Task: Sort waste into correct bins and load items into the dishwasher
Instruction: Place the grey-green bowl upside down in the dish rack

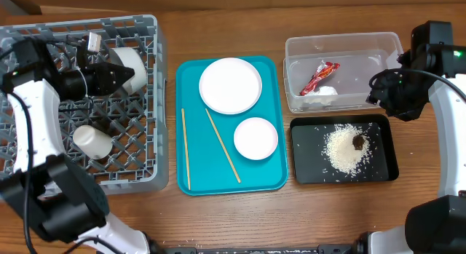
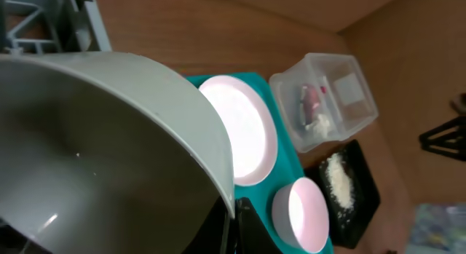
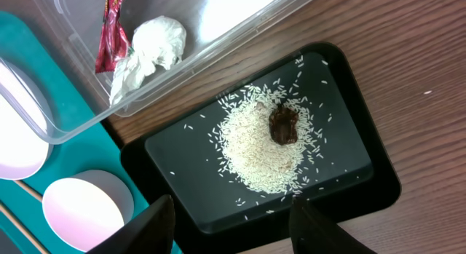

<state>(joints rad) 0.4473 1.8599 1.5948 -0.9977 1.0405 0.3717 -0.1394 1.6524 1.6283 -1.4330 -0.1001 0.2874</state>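
A teal serving tray [image 1: 255, 174] lies flat on the wooden table [image 1: 233, 225]. It sits to the right of the left gripper [image 1: 124, 78] and to the left of the right gripper [image 1: 378, 94] (roughly midway between them). Far beyond the left gripper, a dark frame-like shape [image 2: 444, 134] stands at the edge, too blurred to identify.

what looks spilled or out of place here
Nothing is spilled: the rice and brown lump lie inside the black tray. The small cup lies on its side in the dish rack, and the two chopsticks lie splayed at different angles on the teal tray. The left gripper holds a bowl.
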